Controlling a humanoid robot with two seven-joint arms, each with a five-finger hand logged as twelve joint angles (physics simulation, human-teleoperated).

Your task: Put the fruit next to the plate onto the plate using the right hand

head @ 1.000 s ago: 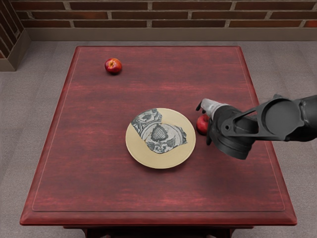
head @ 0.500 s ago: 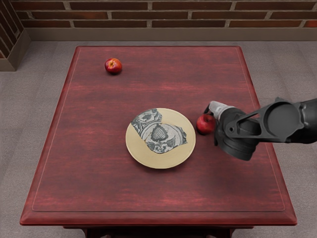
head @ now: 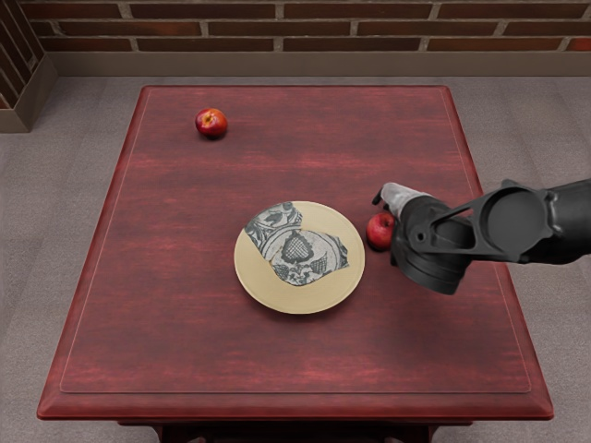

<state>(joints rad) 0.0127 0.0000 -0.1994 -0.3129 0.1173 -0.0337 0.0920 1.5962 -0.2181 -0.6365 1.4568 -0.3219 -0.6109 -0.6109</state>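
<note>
Pretty sure this is a living-room kind of space, sim-rendered: red brick wall [head: 277, 23] along the back, grey carpet-looking floor [head: 74, 185], and a dark red wooden table [head: 185, 305] with a patterned plate [head: 277, 293] on it.

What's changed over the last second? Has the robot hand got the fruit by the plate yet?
The right robot hand drew back to the right, then came in left again, up to the apple beside the plate. That apple is not lifted: it sits on the table, hardly shifted, off the plate. Whether it is gripped is hidden. The far apple and the plate stayed put.
</note>
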